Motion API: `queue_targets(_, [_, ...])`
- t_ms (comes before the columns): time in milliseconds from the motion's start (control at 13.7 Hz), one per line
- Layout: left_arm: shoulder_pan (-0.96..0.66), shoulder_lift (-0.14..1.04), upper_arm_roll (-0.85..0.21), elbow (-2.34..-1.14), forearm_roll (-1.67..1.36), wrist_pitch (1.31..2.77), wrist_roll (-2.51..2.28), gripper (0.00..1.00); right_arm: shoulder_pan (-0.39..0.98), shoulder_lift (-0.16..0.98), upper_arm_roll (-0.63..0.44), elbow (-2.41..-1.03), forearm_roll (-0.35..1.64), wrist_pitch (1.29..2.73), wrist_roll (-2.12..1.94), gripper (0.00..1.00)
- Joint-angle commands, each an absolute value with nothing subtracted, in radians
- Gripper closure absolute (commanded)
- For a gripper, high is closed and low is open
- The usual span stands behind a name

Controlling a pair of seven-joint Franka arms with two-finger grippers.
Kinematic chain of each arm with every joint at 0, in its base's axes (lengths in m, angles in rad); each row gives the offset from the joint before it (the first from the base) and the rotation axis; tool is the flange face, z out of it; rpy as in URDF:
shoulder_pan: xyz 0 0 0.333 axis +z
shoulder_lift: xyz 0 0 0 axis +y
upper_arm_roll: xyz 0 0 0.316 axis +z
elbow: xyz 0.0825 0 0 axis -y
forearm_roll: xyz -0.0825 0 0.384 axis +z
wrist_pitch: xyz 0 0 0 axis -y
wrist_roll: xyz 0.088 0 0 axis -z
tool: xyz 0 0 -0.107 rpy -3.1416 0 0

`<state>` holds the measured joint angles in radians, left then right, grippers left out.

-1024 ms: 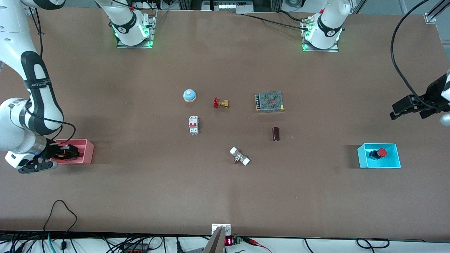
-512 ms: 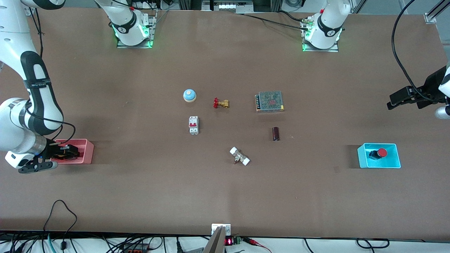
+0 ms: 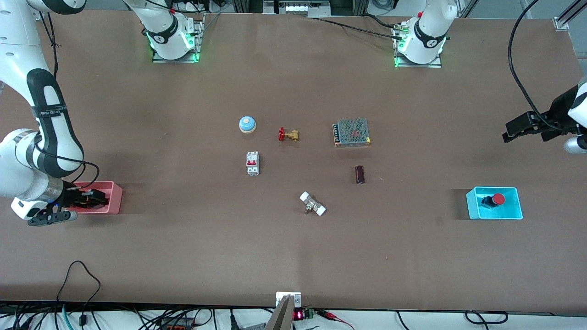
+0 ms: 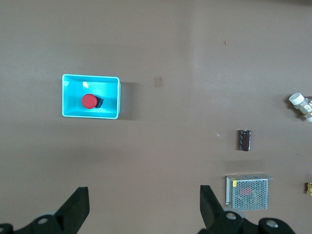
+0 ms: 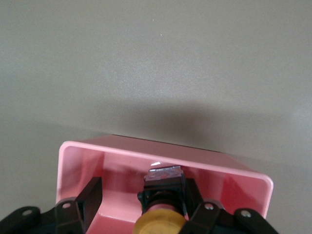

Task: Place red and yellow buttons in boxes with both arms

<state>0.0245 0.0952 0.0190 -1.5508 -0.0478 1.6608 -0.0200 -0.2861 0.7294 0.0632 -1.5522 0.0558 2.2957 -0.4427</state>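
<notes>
The yellow button [image 5: 161, 220] lies in the pink box [image 3: 114, 197], its dark base pointing into the box in the right wrist view. My right gripper [image 3: 89, 198] is low in that box [image 5: 161, 157], open, its fingers [image 5: 91, 194] on either side of the button [image 5: 144, 192]; one finger is close against the base, the other stands apart. The red button [image 3: 498, 199] lies in the cyan box [image 3: 516, 213] and shows in the left wrist view [image 4: 88, 101]. My left gripper [image 3: 517, 130] is up in the air over bare table at the left arm's end, open and empty [image 4: 144, 195].
In the middle of the table lie a blue bell [image 3: 247, 124], a brass valve [image 3: 288, 134], a white circuit breaker [image 3: 252, 162], a mesh power supply [image 3: 351, 132], a dark cylinder [image 3: 360, 174] and a white fitting [image 3: 312, 204].
My left gripper has drifted away from the cyan box, toward the robots' side of the table. My right gripper has shifted slightly at the pink box. Both buttons stay in their boxes.
</notes>
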Motion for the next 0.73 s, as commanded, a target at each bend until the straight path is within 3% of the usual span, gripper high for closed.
queue_targets(0, [0.029,0.071,0.017,-1.583,-0.028,1.675,-0.028,0.00,-0.293,0.739,0.074,-1.536,0.077,2.289,-0.446,0.21])
queue_targets(659, [0.061,0.089,0.014,-1.577,-0.026,1.684,-0.017,0.00,-0.285,0.739,0.075,-1.534,0.005,2.296,-0.453,0.19])
